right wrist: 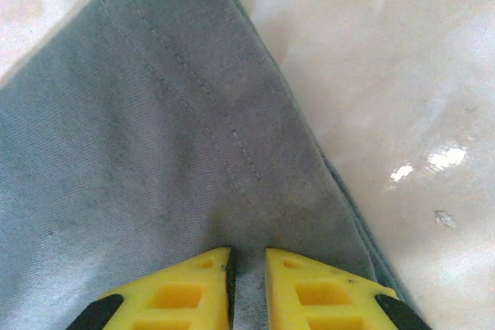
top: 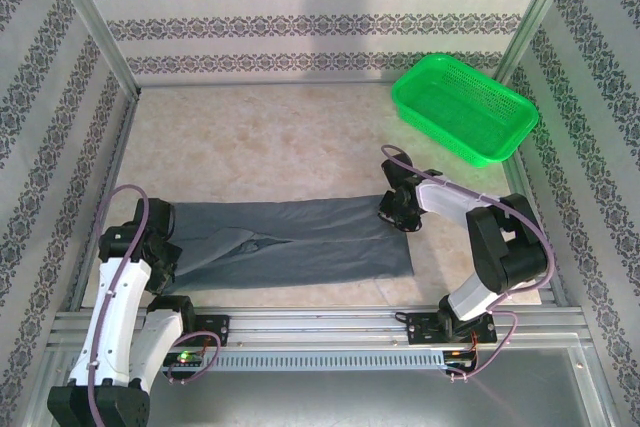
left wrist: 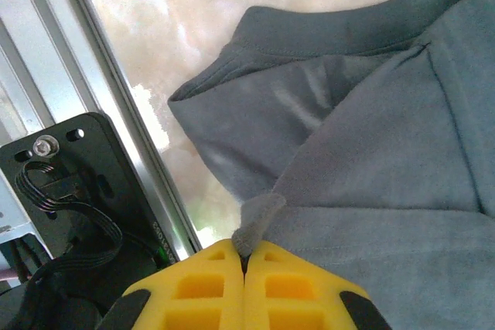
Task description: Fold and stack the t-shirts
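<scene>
One t-shirt (top: 320, 247) flat; left fingers (left wrist: 205, 284) clamped on fold, right fingers (right wrist: 313, 287) seemingly nipping hem; green basket (top: 465, 112) well apart.

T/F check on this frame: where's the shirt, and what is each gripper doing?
1. The left gripper is shut on a pinch of the t-shirt. True.
2. The t-shirt lies in the green basket. False: it lies on the table, and the basket stands apart at the far right.
3. The right gripper is at the shirt's right end, its jaws nearly together with fabric between them. True.
4. The t-shirt is spread flat with both sleeves out. False: it is folded into a long strip running left to right between the two grippers.
5. The shirt carries a large print. False: it is plain dark grey.
</scene>
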### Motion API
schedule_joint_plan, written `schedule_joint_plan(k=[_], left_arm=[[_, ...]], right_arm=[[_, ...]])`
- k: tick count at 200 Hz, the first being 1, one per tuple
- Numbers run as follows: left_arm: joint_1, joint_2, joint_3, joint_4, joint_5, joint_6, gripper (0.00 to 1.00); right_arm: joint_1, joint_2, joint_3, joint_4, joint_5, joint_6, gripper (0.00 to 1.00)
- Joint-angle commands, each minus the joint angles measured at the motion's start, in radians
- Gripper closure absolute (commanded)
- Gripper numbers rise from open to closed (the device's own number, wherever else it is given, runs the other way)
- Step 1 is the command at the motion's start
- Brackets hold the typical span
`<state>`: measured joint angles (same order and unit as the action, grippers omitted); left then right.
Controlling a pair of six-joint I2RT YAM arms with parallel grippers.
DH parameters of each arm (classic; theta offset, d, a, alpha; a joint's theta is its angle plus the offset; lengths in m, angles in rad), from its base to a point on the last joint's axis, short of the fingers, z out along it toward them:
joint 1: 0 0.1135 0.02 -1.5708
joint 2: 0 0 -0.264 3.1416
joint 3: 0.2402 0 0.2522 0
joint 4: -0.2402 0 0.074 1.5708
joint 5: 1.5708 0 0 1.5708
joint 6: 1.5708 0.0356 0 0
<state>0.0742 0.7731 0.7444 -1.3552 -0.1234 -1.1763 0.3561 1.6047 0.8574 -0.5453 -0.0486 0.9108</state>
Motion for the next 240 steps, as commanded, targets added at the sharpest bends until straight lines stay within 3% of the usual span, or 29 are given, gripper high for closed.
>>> schedule_joint_plan(k=[1, 42, 87, 127, 134, 158, 169, 214, 240], left_arm=[[0.001, 0.026, -0.002, -0.056, -0.01, -0.014, 1.0], [-0.002, 0.063, -0.031, -0.01, -0.024, 0.002, 1.0], [-0.002, 0.14, -0.123, 0.221, 0.029, 0.022, 1.0], [-0.002, 0.221, -0.094, 0.276, 0.039, 0.058, 1.0], [-0.002, 0.219, -0.087, 0.279, 0.04, 0.062, 0.96], [-0.004, 0.213, -0.04, 0.255, 0.051, 0.074, 0.55], [-0.005, 0.21, 0.001, 0.232, 0.054, 0.075, 0.47], [-0.007, 0.277, 0.168, 0.255, 0.05, 0.096, 0.52], [-0.004, 0.377, 0.204, 0.372, 0.071, 0.096, 0.58]], right_arm=[[-0.002, 0.036, 0.018, -0.027, 0.007, -0.01, 0.79], [-0.002, 0.035, 0.035, -0.046, 0.026, -0.013, 0.79], [0.001, -0.007, 0.032, -0.047, 0.032, -0.013, 0.79], [0.024, -0.052, 0.046, -0.067, 0.048, -0.027, 0.79], [0.03, -0.056, 0.052, -0.075, 0.05, -0.029, 0.78], [0.05, -0.068, 0.062, -0.085, 0.056, -0.029, 0.78], [0.06, -0.076, 0.065, -0.074, 0.055, -0.03, 0.78], [0.109, -0.042, 0.077, 0.045, -0.023, -0.006, 0.78], [0.147, 0.02, 0.109, 0.09, -0.057, 0.039, 0.78]])
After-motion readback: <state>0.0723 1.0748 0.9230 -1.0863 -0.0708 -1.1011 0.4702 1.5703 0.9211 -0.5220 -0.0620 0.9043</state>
